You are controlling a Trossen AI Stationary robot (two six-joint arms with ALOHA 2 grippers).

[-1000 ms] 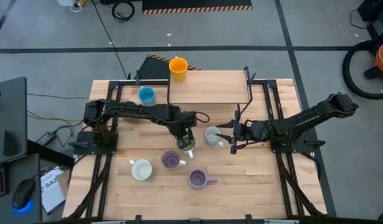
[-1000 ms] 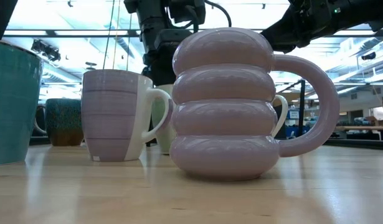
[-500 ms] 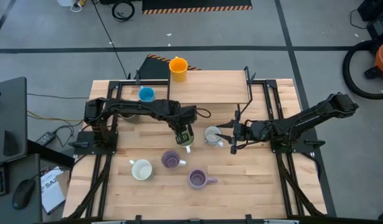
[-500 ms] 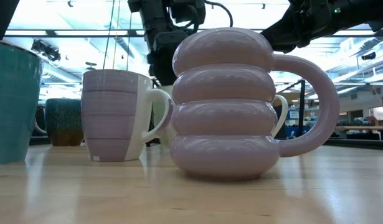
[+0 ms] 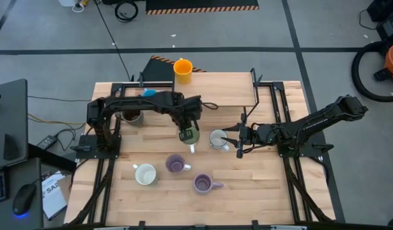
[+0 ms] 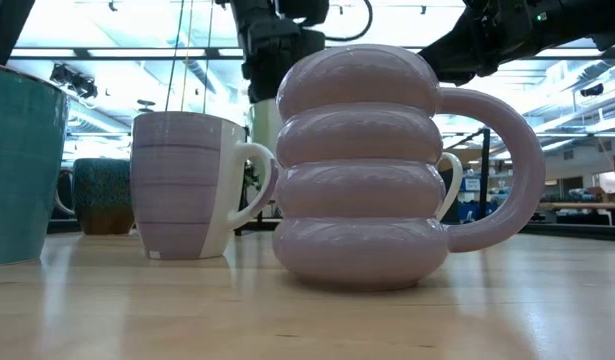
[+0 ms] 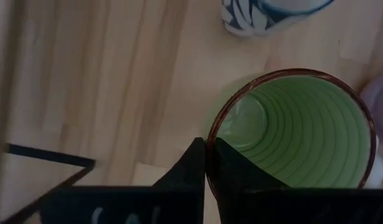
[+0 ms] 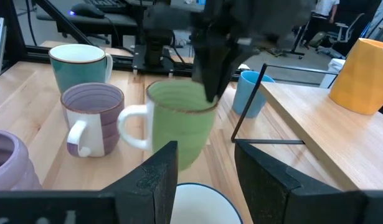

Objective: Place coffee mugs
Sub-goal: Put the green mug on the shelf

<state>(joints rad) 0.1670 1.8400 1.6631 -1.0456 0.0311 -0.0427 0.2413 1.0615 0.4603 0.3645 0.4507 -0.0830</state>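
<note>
My left gripper (image 5: pixel 188 133) is shut on a green mug (image 8: pixel 179 134) with a white handle and hangs over the middle of the table. In the low view the green mug (image 6: pixel 259 120) shows above the table behind the ribbed pale purple mug (image 6: pixel 357 165). My right gripper (image 5: pixel 237 142) is open and raised, just right of a white mug (image 5: pixel 216 138) standing on its base. That white mug's rim (image 8: pixel 197 208) shows between the right fingers. An orange mug (image 5: pixel 182 69) stands on the raised shelf. The blue mug (image 8: pixel 250 93) stands at the shelf's left end. My left gripper pinches the green mug's rim (image 7: pixel 211 132), one finger inside the mug and one outside. The fingers (image 8: pixel 213 68) come from above, pointing down, on the side away from the white handle (image 8: pixel 132 127). The mug hangs upright below them, lifted clear of the table.
A striped purple mug (image 5: pixel 176 164), the ribbed purple mug (image 5: pixel 202 184) and a teal mug with a white inside (image 5: pixel 145 173) stand on the near half. A dark mug (image 5: pixel 131 115) sits by the left arm. The black-framed wooden shelf (image 5: pixel 215 89) spans the far middle.
My left gripper has risen and moved toward the table's far edge, carrying the green mug. The mug stood on the table near the striped purple mug and now hangs clear above it.
</note>
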